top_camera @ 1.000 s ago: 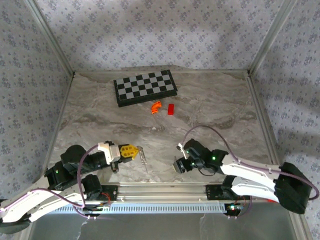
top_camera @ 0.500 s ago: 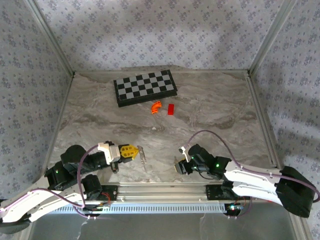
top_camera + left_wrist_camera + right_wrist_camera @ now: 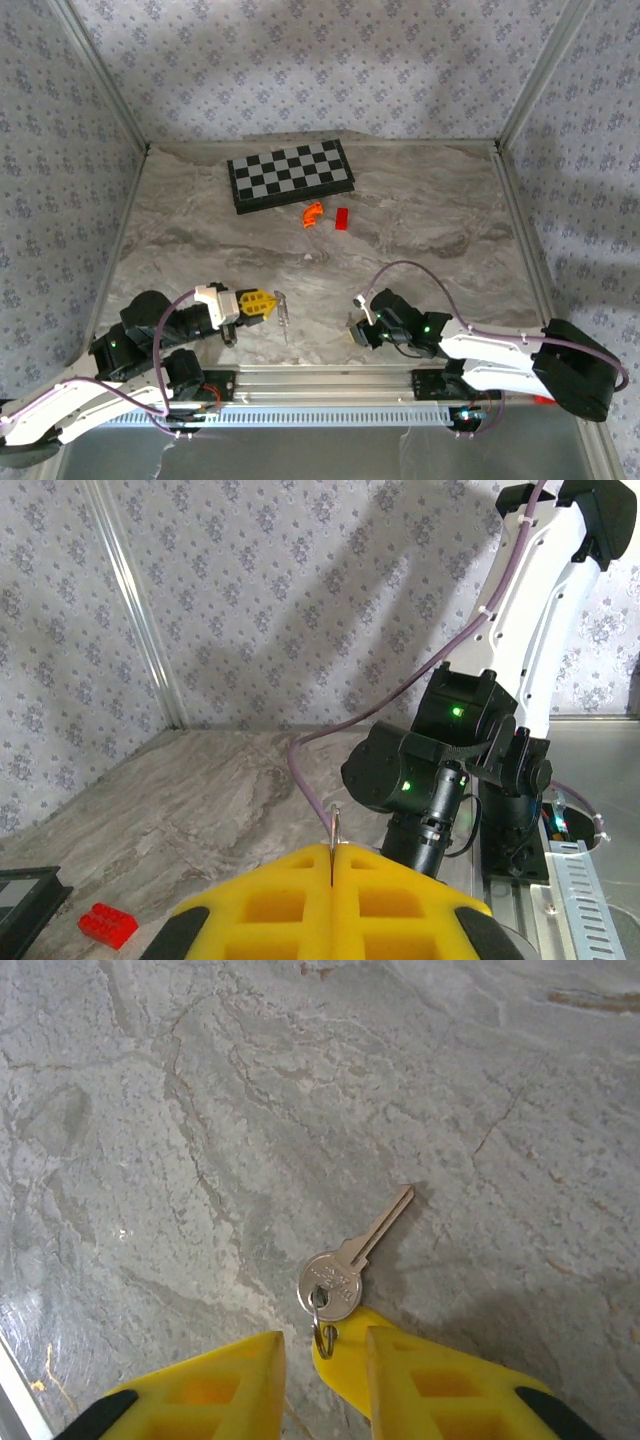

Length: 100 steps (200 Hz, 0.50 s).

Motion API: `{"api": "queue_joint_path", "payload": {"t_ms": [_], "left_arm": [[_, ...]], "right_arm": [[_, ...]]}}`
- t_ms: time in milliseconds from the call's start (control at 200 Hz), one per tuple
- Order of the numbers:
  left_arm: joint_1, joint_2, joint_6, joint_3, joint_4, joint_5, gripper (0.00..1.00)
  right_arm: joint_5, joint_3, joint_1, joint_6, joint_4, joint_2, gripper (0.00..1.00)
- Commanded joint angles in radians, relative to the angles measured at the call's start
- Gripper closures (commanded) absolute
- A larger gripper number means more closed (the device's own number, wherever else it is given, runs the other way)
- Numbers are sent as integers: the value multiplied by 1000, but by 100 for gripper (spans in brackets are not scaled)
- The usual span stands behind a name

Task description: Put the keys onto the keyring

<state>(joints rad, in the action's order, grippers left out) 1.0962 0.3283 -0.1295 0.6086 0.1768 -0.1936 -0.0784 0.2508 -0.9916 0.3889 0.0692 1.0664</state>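
The key [image 3: 362, 1245] is lying flat on the marble table [image 3: 150, 1110], its round head just ahead of the right gripper [image 3: 300, 1348] and its blade pointing away, so the head end is nearest for a pinch. Its small ring [image 3: 322, 1338] is sitting at the mouth of the narrow gap between those jaws, which are clamping nothing yet. Well off to the left, the left gripper [image 3: 332, 858] is pinching the thin silvery keyring [image 3: 332, 832] edge-on, jaws fully together, probably presenting it for threading

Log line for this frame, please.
left gripper: shut on keyring | right gripper: open, straddling yellow tag | key: flat on table
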Motion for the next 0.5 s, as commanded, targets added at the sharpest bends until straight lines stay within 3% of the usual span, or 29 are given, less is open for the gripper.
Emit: {"api": "queue_joint_path", "payload": {"t_ms": [0, 205, 495], "left_arm": [[9, -17, 14, 0, -59, -2, 100], [10, -18, 14, -3, -57, -2, 100], [10, -18, 19, -6, -59, -3, 100]], "right_arm": [[23, 24, -10, -21, 14, 22, 77], [26, 40, -20, -29, 26, 60, 84], [26, 45, -34, -40, 43, 60, 82]]}}
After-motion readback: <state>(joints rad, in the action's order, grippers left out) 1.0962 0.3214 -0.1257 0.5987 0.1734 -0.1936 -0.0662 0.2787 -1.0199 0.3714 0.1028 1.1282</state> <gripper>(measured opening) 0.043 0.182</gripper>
